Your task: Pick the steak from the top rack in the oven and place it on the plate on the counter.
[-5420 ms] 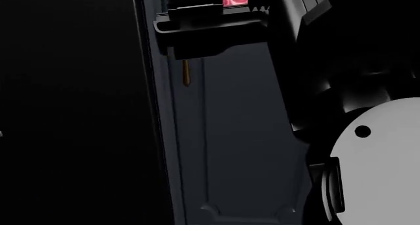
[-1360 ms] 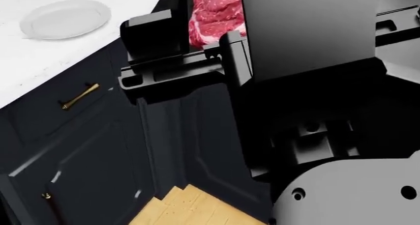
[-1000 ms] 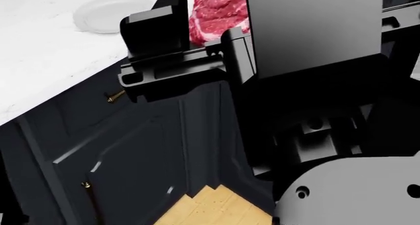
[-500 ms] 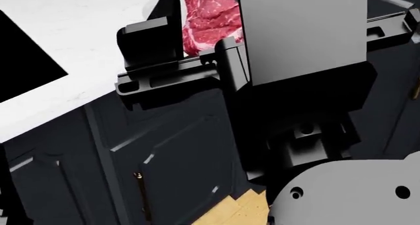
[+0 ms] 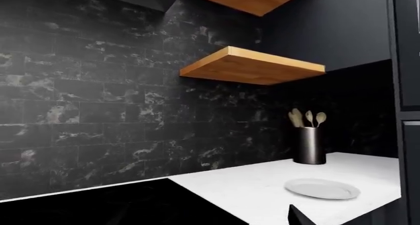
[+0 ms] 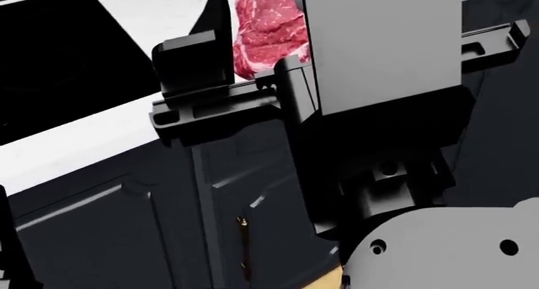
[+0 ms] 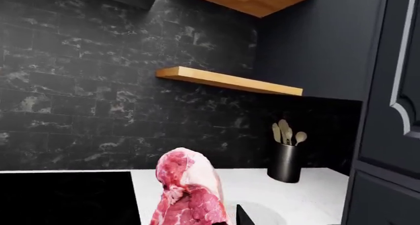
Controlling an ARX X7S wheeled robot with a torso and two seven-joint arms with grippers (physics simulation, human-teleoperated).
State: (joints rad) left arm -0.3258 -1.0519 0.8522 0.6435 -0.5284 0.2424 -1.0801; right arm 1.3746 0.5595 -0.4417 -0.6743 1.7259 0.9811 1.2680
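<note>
Red-pink steak (image 6: 267, 30) pinched upright in right pincer (image 6: 252, 81), held above white marble table (image 5: 262, 185) edge, off the surface. Same steak (image 7: 187, 195) fills right wrist view foreground. Plate (image 5: 322, 188) bare on table, near black utensil holder (image 5: 309, 145) by dark tiled wall. Black cooktop (image 6: 59, 55) set into table beside. Left pincer: only dark tip visible, state cannot be told.
</note>
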